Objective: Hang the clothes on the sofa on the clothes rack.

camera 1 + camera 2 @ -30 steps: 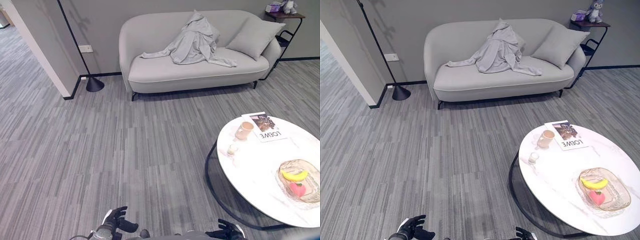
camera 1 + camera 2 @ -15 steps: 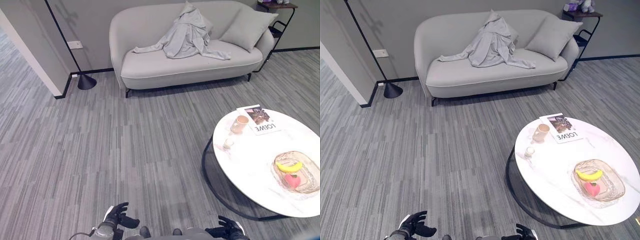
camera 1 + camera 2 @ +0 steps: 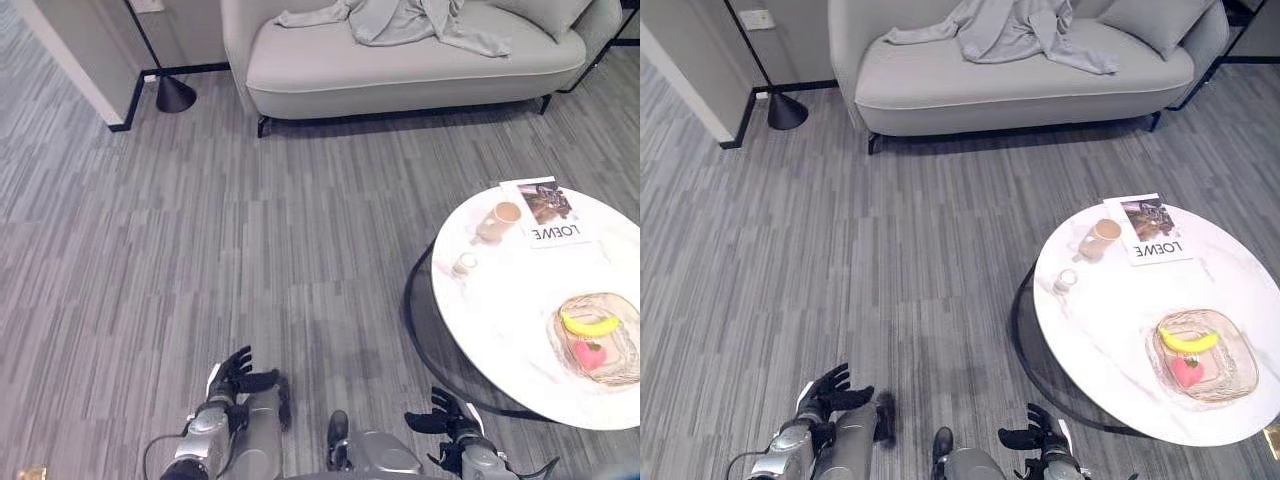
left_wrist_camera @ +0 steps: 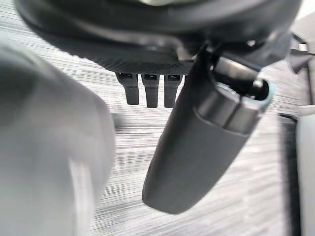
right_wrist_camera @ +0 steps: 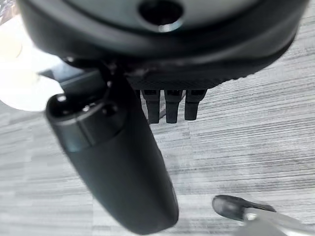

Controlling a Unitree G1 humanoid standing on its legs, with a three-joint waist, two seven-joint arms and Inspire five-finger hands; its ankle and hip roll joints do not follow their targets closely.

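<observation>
Pale grey garment (image 3: 1025,28) lies crumpled in soft folds on the seat of the rounded, light grey upholstered sofa (image 3: 940,85), well beyond both hands. Left hand (image 3: 240,377) and right hand (image 3: 445,418) hang low over the striped grey carpet (image 3: 200,250), fingers relaxed and spread, holding nothing. Round white marble-look table (image 3: 1110,340) stands at right, bearing a glass fruit bowl (image 3: 1198,353), cup (image 3: 1100,238) and magazine (image 3: 1152,229).

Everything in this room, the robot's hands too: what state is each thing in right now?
Grey garment: crumpled on the sofa, not hung.
Cushion: leaning at the sofa's end.
Cup: upright on the round table.
Magazine: closed, flat.
Glass dish: holds a banana and a pink fruit.
Left hand: open, empty.
Right hand: open, empty.
</observation>
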